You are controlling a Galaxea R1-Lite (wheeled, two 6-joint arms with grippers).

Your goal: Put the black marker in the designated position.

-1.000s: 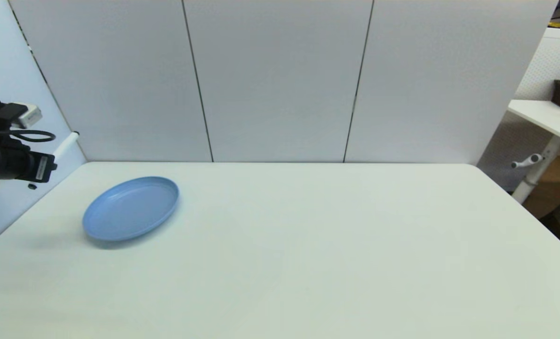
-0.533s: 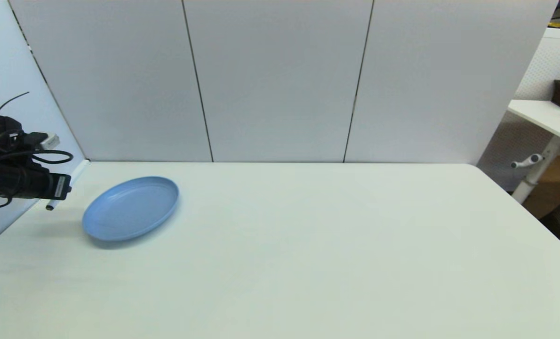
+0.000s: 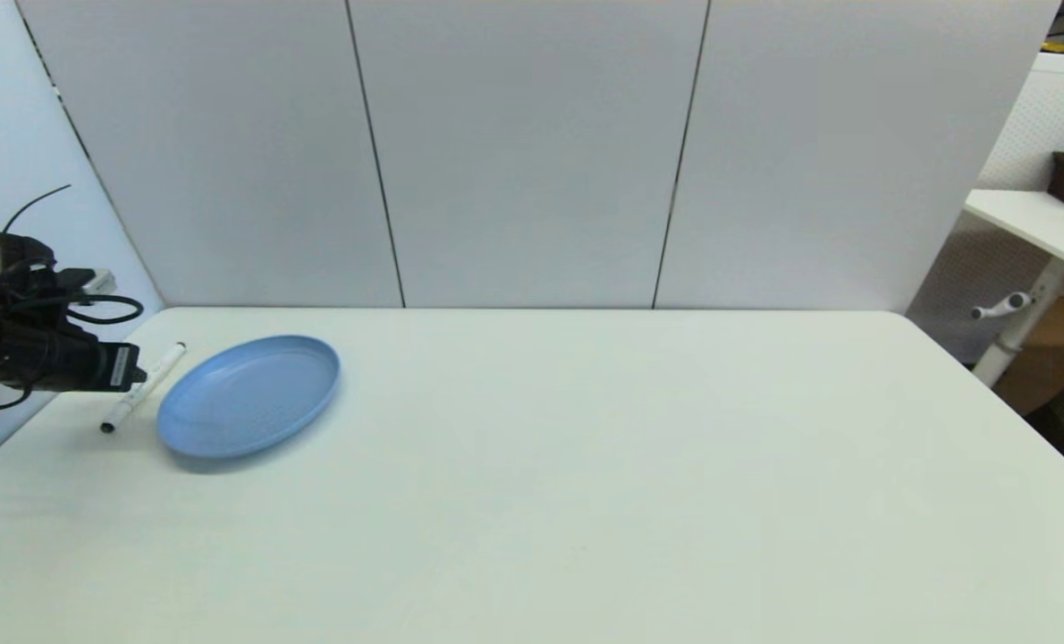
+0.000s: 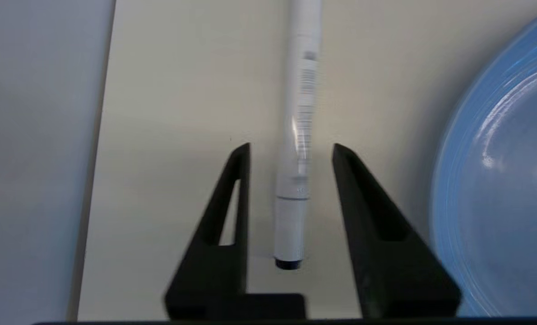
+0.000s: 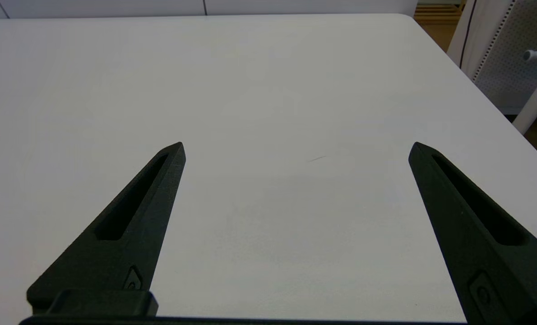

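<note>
The black marker (image 3: 143, 386), white-barrelled with small black tips, lies slanted on or just above the tabletop, close to the left of the blue plate (image 3: 248, 394). My left gripper (image 3: 131, 376) hovers right over it at the table's left edge. In the left wrist view the marker (image 4: 298, 135) runs between the two fingers of the left gripper (image 4: 291, 146), with a gap on each side, so that gripper is open. No mark for the designated position shows on the white table (image 3: 586, 465). My right gripper (image 5: 295, 144) is open wide above bare tabletop.
A grey panel wall (image 3: 532, 152) closes the back of the table and a slanted panel (image 3: 13, 152) closes its left side. Beyond the table's right edge stand another desk (image 3: 1042, 228) and boxes.
The left arm has come down and moved right toward the plate, carrying the marker from up by the side panel to the tabletop beside the plate.
</note>
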